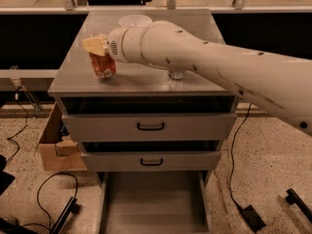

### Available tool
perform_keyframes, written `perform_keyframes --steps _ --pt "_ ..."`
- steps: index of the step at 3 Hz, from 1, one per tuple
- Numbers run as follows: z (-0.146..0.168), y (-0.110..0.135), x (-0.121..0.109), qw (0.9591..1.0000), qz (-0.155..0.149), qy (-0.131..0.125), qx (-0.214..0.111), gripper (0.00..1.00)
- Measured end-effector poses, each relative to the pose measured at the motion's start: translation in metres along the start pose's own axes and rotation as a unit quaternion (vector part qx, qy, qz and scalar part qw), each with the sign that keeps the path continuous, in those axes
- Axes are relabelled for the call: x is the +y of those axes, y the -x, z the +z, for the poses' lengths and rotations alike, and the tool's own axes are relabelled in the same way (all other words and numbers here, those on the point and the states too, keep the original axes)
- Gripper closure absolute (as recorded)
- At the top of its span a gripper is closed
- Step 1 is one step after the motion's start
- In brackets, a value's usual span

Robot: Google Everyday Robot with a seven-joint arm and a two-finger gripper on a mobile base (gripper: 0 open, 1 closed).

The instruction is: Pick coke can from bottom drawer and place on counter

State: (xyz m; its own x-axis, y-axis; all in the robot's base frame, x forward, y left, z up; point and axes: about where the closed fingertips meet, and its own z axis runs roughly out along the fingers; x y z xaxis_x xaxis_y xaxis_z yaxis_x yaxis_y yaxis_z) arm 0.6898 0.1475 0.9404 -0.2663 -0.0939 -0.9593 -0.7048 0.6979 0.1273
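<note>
The pincer [97, 47] is over the left part of the tabletop [78, 80], clamped on the top of the coke can [103, 67]. The can lies directly beneath it, but the set-down looks like a slanting drop with some sideways travel. The can's long axis is near upright but leans a little, base toward the right. Whether the base touches the surface I cannot tell. It is red-orange with white markings, its top hidden by the fingers. The bottom drawer [153, 204] stands pulled out, low and near.
</note>
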Motion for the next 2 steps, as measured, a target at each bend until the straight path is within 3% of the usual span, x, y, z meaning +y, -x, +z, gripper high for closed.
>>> perform_keyframes --steps 2 --pt "0.0004 0.003 0.0042 1.0 -0.002 0.002 -0.002 0.59"
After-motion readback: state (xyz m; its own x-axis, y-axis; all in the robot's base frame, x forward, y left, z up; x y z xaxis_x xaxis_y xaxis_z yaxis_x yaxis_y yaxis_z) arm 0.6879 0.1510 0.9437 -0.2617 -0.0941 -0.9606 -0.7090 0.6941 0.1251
